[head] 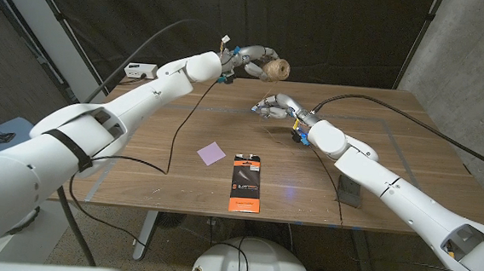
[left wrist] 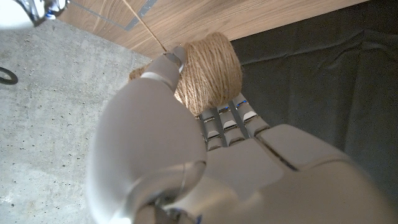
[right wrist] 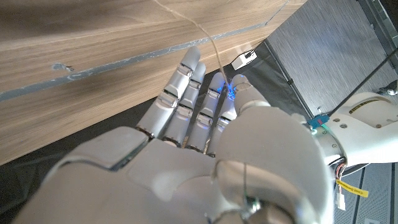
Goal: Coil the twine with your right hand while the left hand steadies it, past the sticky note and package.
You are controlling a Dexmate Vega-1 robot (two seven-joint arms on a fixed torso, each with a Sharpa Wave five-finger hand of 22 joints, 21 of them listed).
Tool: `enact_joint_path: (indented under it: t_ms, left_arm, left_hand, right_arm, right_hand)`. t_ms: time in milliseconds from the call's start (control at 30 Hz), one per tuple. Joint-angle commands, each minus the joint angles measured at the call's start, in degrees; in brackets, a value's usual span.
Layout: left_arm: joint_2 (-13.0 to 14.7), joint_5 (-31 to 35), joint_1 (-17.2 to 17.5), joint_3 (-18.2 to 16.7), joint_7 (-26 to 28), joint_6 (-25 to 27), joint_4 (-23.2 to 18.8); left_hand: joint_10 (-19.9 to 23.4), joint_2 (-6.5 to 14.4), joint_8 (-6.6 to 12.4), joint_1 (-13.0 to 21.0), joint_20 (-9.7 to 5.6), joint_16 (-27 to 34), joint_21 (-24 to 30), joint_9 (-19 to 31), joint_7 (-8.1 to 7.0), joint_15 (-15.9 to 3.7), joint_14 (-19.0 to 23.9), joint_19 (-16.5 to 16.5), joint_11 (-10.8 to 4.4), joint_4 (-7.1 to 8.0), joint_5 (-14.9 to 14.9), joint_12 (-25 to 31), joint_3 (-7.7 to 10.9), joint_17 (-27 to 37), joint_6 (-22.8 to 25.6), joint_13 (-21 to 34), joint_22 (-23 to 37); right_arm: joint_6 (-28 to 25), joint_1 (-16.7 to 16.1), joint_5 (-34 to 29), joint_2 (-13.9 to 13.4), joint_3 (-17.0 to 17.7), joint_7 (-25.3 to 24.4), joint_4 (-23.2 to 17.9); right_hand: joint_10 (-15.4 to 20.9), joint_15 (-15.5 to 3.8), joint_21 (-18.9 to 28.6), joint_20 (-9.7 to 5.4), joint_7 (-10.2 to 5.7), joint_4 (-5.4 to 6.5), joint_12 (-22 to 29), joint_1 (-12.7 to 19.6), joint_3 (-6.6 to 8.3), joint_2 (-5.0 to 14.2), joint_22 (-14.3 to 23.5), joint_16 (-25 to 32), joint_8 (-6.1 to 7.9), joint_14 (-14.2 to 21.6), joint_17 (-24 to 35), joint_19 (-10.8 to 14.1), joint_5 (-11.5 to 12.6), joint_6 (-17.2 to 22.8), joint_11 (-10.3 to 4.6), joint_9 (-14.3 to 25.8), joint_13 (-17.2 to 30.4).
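Packaging comes first, nearest the robot: a flat black and orange package (head: 245, 183) lies on the wooden counter (head: 412, 147), with a small lilac sticky note (head: 211, 153) just beside it, toward the robot's left. Both lie apart from the hands and look untouched. Beyond them, over the middle of the counter, the right hand (head: 274, 106) hovers with its fingers drawn loosely together. In the right wrist view a thin pale strand (right wrist: 208, 38) runs up from the fingers (right wrist: 186, 93) across the wood grain, so this hand seems to be pinching the loose end, though the exact contact is hidden behind the fingers. Farthest back, past the counter's rear edge and raised in the air, the left hand (head: 249, 57) grips the ball of twine (head: 276, 69). The left wrist view shows that hand wrapped around the ball from behind, thumb pressed to one side. My guess is that the ball is held high and steady so the strand stays taut while the right hand works it. The twine is tan, rough and fibrous, wound in tight neat turns into a rounded, slightly oval bundle, and a single strand (left wrist: 144, 25) leaves it toward the counter.
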Motion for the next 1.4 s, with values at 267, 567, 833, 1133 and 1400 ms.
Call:
enact_joint_path:
  t_ms: [267, 567, 833, 1133, 1400]
  left_arm:
    - [-1.0, 0.34, -1.11, 1.23, 0.0, 0.46, 1.57]
    - [-0.86, 0.78, -1.09, 1.62, -0.07, 1.38, 0.95]
    - [-0.65, 1.12, -0.83, 1.7, 0.13, 2.85, 0.09]
    - [-0.77, 1.52, -0.58, 1.68, 1.32, 4.18, -0.33]
    - [-0.84, 1.32, -0.26, 1.61, 1.91, 4.73, -0.5]
  left_hand:
    - [0.19, 0.99, 0.04, 0.04, 0.05, 0.55, 0.4, 0.2, 1.28, 0.55, 0.13, -0.18, 0.3, 1.52, 0.82, -0.38, 1.96, 0.45, 1.69, 0.19, 0.02]
    - [0.29, 1.02, 0.0, 0.05, 0.13, 0.67, 0.5, 0.18, 1.3, 0.54, 0.07, -0.25, 0.33, 1.56, 0.95, -0.41, 1.95, 0.57, 1.78, 0.2, 0.03]
    - [0.25, 0.94, -0.06, 0.16, 0.18, 0.68, 0.6, 0.17, 1.45, 0.57, 0.11, -0.31, 0.34, 1.47, 1.12, -0.46, 2.03, 0.55, 1.77, 0.27, 0.04]
    - [0.38, 0.93, -0.11, 0.23, 0.2, 0.7, 0.69, 0.16, 1.49, 0.7, 0.16, -0.33, 0.39, 1.47, 1.26, -0.43, 2.11, 0.55, 1.82, 0.32, 0.05]
    - [0.55, 0.9, -0.08, 0.24, 0.19, 0.8, 0.84, 0.15, 1.52, 0.68, 0.22, -0.28, 0.38, 1.5, 1.38, -0.41, 2.12, 0.6, 2.09, 0.36, 0.06]
  right_arm:
    - [0.99, -1.55, -0.01, -0.48, 1.25, -1.26, -1.97]
    - [1.68, -2.02, 0.05, -0.79, 1.73, -1.45, -2.66]
    - [2.26, -2.42, 0.28, -0.98, 2.14, -1.35, -3.57]
    - [2.84, -3.06, 0.59, -1.47, 2.7, -1.18, -5.08]
    - [3.44, -3.66, 1.68, -1.62, 3.14, -0.61, -5.75]
  right_hand:
    - [1.48, -9.05, 0.56, -4.41, -0.08, 0.02, 0.22, 0.74, 0.0, 0.52, 0.24, 0.6, 0.52, 1.64, 0.26, 0.5, -0.11, 1.56, -0.01, 0.08, 0.02]
    - [2.1, -9.12, 0.73, -4.57, -0.09, -0.14, 0.2, 1.1, -0.06, 0.42, 0.3, 0.59, 0.46, 2.11, 0.26, 0.66, -0.14, 1.89, 0.17, 0.08, -0.04]
    - [2.44, -9.07, 0.86, -4.57, -0.04, -0.14, 0.09, 1.31, -0.12, 0.44, 0.34, 0.58, 0.4, 2.54, 0.26, 0.71, -0.17, 2.2, 0.08, 0.09, -0.08]
    - [2.71, -9.09, 0.95, -4.56, -0.09, -0.11, -0.03, 1.47, -0.2, 0.47, 0.38, 0.63, 0.37, 3.0, 0.31, 0.68, -0.21, 2.55, 0.12, 0.1, -0.12]
    - [2.81, -9.08, 1.06, -4.6, 0.07, -0.13, -0.21, 1.67, -0.21, 0.47, 0.42, 0.45, 0.25, 3.14, 0.28, 0.69, -0.23, 2.64, 0.12, 0.11, -0.14]
